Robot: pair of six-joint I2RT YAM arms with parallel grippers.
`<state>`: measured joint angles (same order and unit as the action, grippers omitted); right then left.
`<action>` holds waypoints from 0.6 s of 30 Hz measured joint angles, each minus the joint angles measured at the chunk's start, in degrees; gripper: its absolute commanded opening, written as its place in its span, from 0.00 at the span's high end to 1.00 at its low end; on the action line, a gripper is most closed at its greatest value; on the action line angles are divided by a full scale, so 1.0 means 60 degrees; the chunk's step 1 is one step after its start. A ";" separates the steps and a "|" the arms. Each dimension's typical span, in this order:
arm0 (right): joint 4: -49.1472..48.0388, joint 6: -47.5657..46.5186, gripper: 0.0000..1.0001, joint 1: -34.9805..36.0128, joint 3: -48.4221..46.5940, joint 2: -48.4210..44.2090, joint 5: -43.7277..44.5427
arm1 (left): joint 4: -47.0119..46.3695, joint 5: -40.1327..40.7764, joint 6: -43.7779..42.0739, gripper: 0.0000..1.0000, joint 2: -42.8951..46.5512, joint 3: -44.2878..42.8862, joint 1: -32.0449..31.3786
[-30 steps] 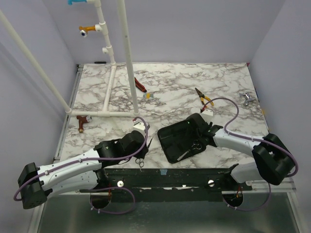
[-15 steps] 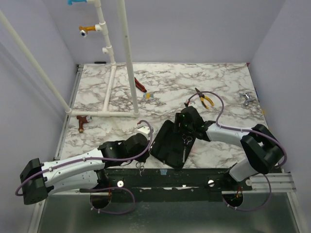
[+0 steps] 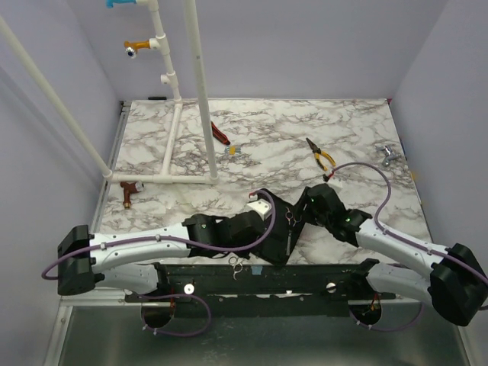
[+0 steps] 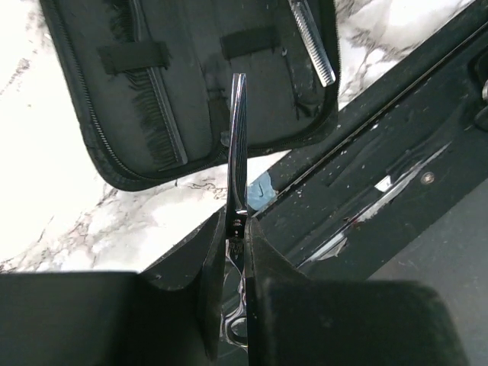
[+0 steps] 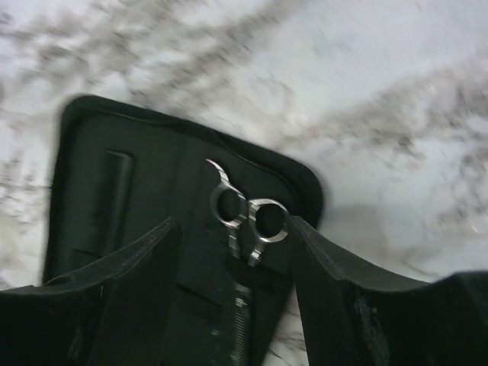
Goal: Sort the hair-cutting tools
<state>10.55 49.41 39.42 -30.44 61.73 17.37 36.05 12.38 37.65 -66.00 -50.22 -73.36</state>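
The held scissors (image 4: 239,145) are pinched in my left gripper (image 4: 235,229), clamped near the pivot. The blades are edge-on to the wrist camera and point out over the near lip of the black zip case (image 4: 191,91), while the finger rings sit back between the fingers. From above, those rings hang past the table's near edge over the black rail (image 3: 305,276). The second scissors (image 5: 248,221) lie inside the open case, rings toward its rounded corner. The black comb (image 5: 107,198) lies along the opposite side of the same case. My right gripper (image 5: 232,223) hovers over those rings with its fingers spread wide, touching nothing that I can see. The case sits close to the near edge of the table (image 3: 351,130), with only a thin strip of marble and a scrap of blue tape (image 4: 259,191) between (tight on that side). Further back there is open marble. The yellow-handled pliers (image 3: 322,156), the red-and-black-handled tool (image 3: 219,133) and the white pipe frame (image 3: 171,145) stand well apart from the case
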 measured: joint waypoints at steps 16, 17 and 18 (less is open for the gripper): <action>0.0725 0.1260 0.71 0.0000 0.1541 -0.0419 -0.0087 | 0.0022 -0.0193 0.0495 1.00 -0.3311 -0.0874 -0.0401; 0.0710 0.1279 0.73 0.0000 0.1552 -0.0397 -0.0080 | 0.0029 -0.0211 0.0492 1.00 -0.3544 -0.1009 -0.0401; 0.0656 0.1286 0.76 0.0000 0.1552 -0.0390 -0.0095 | 0.0040 -0.0222 0.0484 1.00 -0.3756 -0.1155 -0.0401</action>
<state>14.48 57.12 39.42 -21.12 59.40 16.80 36.29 11.05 40.56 -88.53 -57.14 -75.77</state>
